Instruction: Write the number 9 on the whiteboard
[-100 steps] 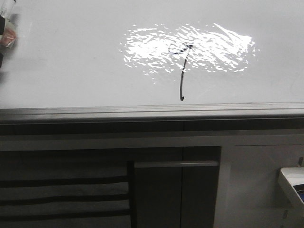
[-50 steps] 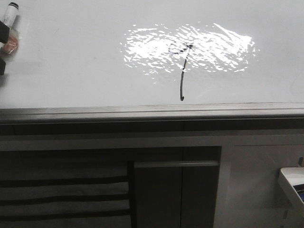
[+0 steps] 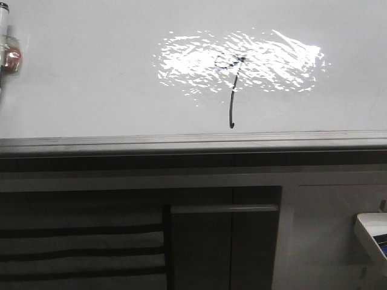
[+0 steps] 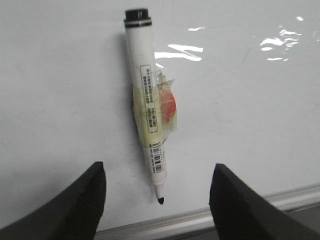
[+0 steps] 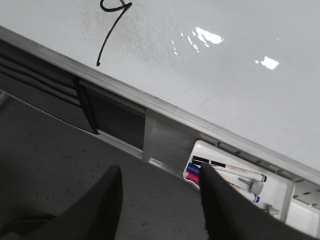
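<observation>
Here the whiteboard (image 3: pixel 91 84) lies flat and glossy, and everything else can be placed against it. The number 9 (image 3: pixel 232 90) is drawn on it in thin black marker: a small faint loop sits inside the bright rippled glare patch (image 3: pixel 242 60), and a long, slightly curved tail runs from the loop toward the board's grey metal edge strip (image 3: pixel 181 142), ending in a small hook just short of that strip. In the right wrist view the same 9 (image 5: pixel 111 30) shows near the board's edge. A marker (image 4: pixel 147 100) lies on the whiteboard (image 4: pixel 60 90) well apart from the 9, at the board's far left in the front view, where only part of the marker (image 3: pixel 5 36) is seen at the picture's border. It is white-bodied with a black end cap, its bare black tip points toward the edge strip, and yellowish tape with a red patch is wrapped around its middle. The left gripper (image 4: pixel 156 200) hovers over the board with its dark fingers (image 4: pixel 80 200) spread wide on either side of the marker's tip, touching nothing. The right gripper (image 5: pixel 160 210) is off the board, beyond the edge strip, its fingers (image 5: pixel 225 210) likewise parted and empty. Just outside the strip, a white tray (image 5: pixel 280 200) holds several more markers (image 5: pixel 225 175).
</observation>
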`<action>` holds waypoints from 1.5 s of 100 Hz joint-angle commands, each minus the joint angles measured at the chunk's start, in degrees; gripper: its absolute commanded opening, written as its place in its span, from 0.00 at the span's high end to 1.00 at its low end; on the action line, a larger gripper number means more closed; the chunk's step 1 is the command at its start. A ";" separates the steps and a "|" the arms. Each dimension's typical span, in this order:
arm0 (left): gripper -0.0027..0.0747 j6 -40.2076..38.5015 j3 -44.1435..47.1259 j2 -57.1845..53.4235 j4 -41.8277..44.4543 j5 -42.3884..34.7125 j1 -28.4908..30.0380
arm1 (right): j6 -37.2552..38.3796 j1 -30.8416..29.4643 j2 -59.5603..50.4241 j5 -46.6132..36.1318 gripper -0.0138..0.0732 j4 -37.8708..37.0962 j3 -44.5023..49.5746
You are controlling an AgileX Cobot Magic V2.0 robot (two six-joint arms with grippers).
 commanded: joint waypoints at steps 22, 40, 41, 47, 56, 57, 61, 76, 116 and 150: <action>0.42 2.13 3.02 -21.35 1.61 3.15 0.03 | 4.15 -0.18 -11.30 -12.49 0.48 0.01 5.65; 0.52 2.13 9.79 -30.05 1.61 1.06 0.03 | 4.15 -0.18 -15.96 -18.64 0.57 0.01 13.17; 0.54 2.13 10.00 -30.26 1.61 0.95 0.03 | 4.15 -0.18 -16.06 -19.06 0.58 0.01 13.40; 0.62 2.13 11.76 -31.73 1.69 -0.14 0.03 | 4.15 -0.18 -16.47 -20.49 0.67 -0.10 15.19; 0.77 2.13 13.26 -32.34 1.69 -1.69 0.03 | 4.15 -0.18 -16.46 -21.96 0.82 -0.10 16.60; 0.79 2.13 13.41 -32.34 1.69 -1.69 0.03 | 4.15 -0.18 -16.46 -22.13 0.83 -0.10 16.78; 0.84 2.13 13.43 -32.23 1.69 -1.79 0.03 | 4.15 -0.18 -16.46 -22.37 0.88 -0.10 17.05; 0.99 1.98 13.43 -32.23 1.31 -1.48 0.03 | 4.15 -0.18 -16.46 -19.39 0.92 -0.88 17.30; 0.99 1.98 13.86 -32.54 1.31 -1.98 0.03 | 4.15 -0.18 -16.46 -18.59 0.92 -0.88 17.30; 0.99 1.98 33.30 -54.13 -2.50 -11.86 7.43 | 4.15 -0.18 -16.46 -18.59 0.92 -0.88 17.30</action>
